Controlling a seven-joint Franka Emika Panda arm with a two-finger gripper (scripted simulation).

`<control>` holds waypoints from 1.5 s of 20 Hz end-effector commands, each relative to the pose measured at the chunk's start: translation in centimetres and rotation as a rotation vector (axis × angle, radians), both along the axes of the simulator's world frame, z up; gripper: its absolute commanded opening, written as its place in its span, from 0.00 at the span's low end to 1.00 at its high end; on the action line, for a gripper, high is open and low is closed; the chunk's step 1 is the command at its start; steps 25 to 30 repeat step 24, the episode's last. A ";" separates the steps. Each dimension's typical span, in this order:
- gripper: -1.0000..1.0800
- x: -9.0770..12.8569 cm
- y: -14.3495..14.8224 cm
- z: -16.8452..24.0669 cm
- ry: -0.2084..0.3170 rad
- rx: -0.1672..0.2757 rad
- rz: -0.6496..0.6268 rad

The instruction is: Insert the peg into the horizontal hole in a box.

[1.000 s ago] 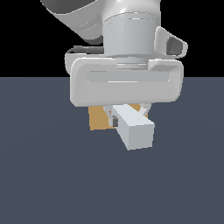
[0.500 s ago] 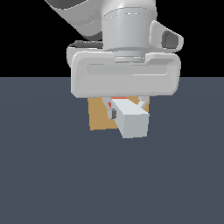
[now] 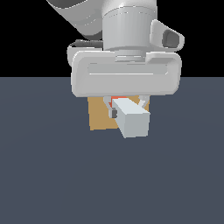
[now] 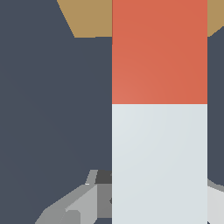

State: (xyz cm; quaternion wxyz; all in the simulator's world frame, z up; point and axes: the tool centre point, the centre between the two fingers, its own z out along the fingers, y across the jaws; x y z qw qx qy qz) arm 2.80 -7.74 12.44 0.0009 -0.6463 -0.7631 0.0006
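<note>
My gripper (image 3: 126, 109) is shut on the peg (image 3: 132, 119), holding it level above the floor. The peg's pale grey-white end points toward the camera in the exterior view; a bit of its red-orange end shows under the hand. In the wrist view the peg (image 4: 159, 144) fills the middle, its red-orange end (image 4: 159, 52) reaching the tan box (image 4: 85, 17). In the exterior view the tan box (image 3: 99, 116) stands right behind the peg and hand. The hole is hidden behind the peg.
A dark grey-blue floor (image 3: 52, 175) spreads all around the box. The large white hand body (image 3: 126, 78) hides the box's upper part in the exterior view.
The hand with the peg has moved away from the camera toward the box. The peg looks shorter and more level now.
</note>
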 end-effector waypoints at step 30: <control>0.00 -2.0 12.1 0.3 -0.005 0.000 0.000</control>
